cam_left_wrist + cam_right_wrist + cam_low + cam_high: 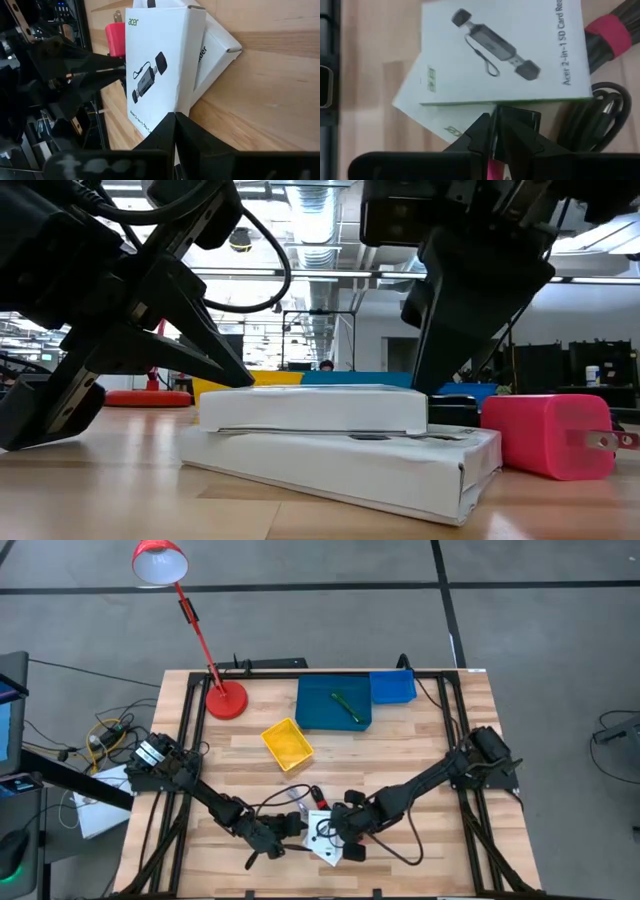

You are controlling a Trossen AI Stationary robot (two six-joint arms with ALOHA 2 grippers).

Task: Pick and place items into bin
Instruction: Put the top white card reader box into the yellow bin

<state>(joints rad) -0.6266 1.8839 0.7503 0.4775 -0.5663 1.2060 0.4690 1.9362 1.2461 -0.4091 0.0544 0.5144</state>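
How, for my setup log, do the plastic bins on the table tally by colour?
Blue plastic bins: 2, a large one and a small one
Yellow plastic bin: 1
Total: 3

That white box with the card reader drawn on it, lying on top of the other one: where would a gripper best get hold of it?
Probably across its thin side edges, coming in low from the side. The top white box lies flat on the lower box, so only its narrow edges stick out. The left gripper and right gripper both point at its edges.
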